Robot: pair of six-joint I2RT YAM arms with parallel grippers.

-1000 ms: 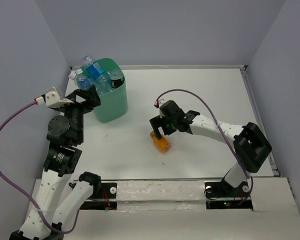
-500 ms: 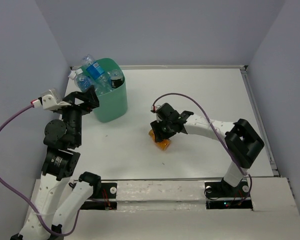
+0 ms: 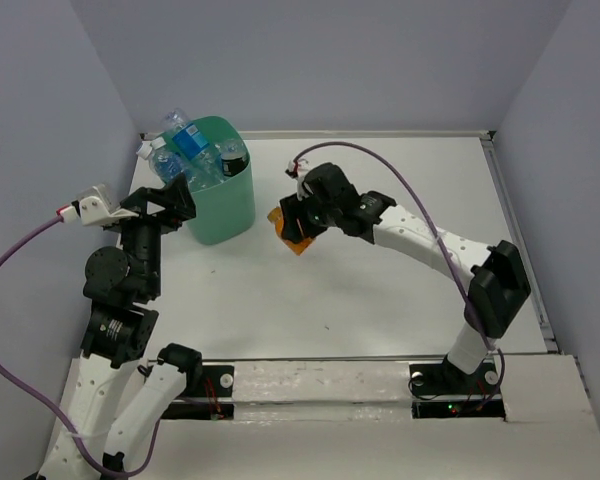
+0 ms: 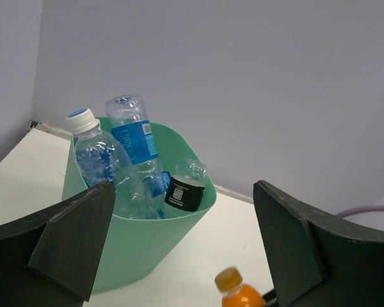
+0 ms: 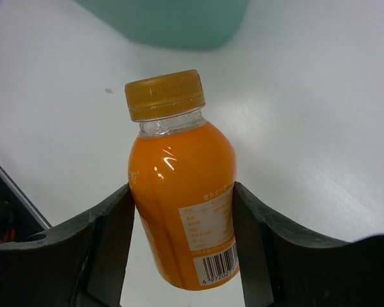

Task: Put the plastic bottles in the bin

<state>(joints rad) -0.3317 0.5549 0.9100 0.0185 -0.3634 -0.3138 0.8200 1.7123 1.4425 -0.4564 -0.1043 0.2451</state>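
Pointing cap-first toward bin (image 5: 173, 22): orange bottle (image 5: 182, 204) in right gripper (image 5: 181, 199)

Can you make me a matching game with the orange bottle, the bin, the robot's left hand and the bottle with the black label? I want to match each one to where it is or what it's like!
Things:
1. orange bottle
2. bin
3. left hand
4. black-label bottle

Matches:
A. wide open, holding nothing
B. mint green
C. gripped in the right hand, up off the table
D. standing inside the bin

Pairs: 1-C, 2-B, 3-A, 4-D
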